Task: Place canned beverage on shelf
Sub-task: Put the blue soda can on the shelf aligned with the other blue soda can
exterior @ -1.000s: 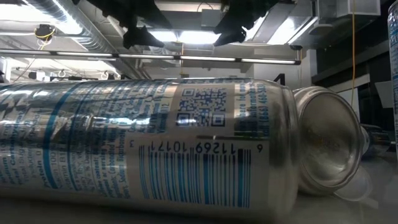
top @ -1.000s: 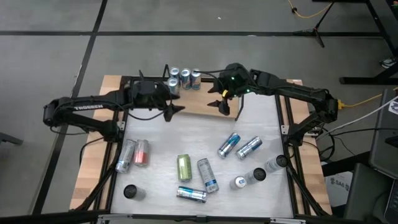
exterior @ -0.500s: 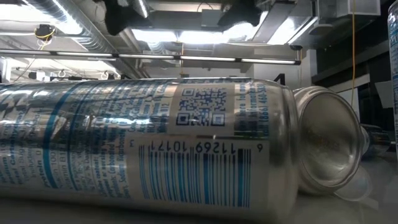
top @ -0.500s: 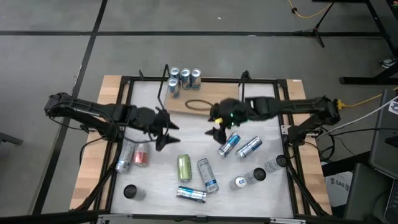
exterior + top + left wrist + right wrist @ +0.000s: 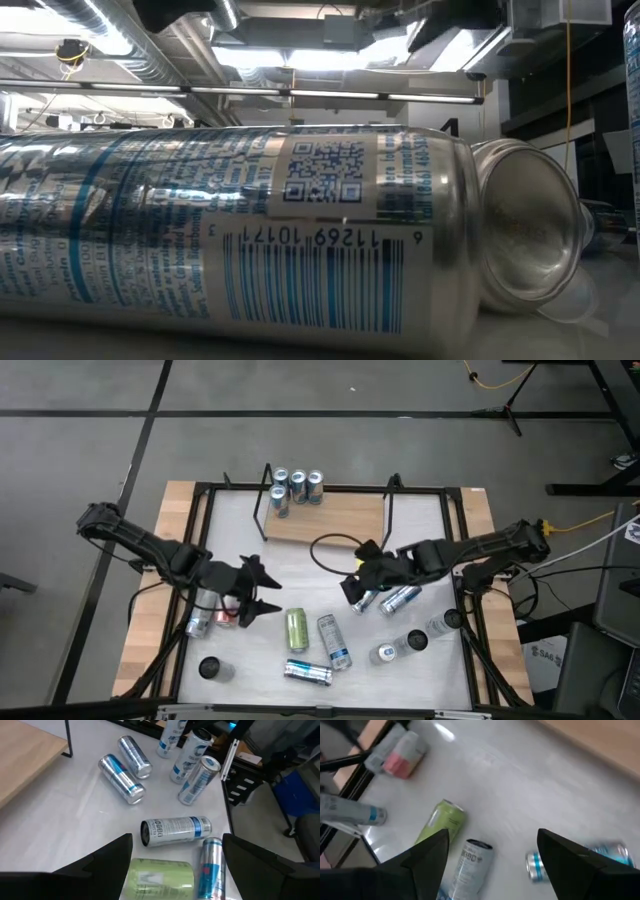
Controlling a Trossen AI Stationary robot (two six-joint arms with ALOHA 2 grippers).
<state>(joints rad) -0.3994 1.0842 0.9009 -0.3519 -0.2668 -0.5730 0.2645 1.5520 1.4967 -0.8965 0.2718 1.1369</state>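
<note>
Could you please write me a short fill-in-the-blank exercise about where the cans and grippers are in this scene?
1. The number of cans standing on the shelf is ____.
2. The green can lies on its ____.
3. The left gripper and the right gripper both have their fingers ____.
4. The pink can lies nearest the ____ gripper.

Missing words: four; side; open; left

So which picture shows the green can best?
The left wrist view: the green can lies large and sharp between that gripper's fingers. The high view shows it whole but tiny. The right wrist view catches it blurred. The low view doesn't show it.
</note>
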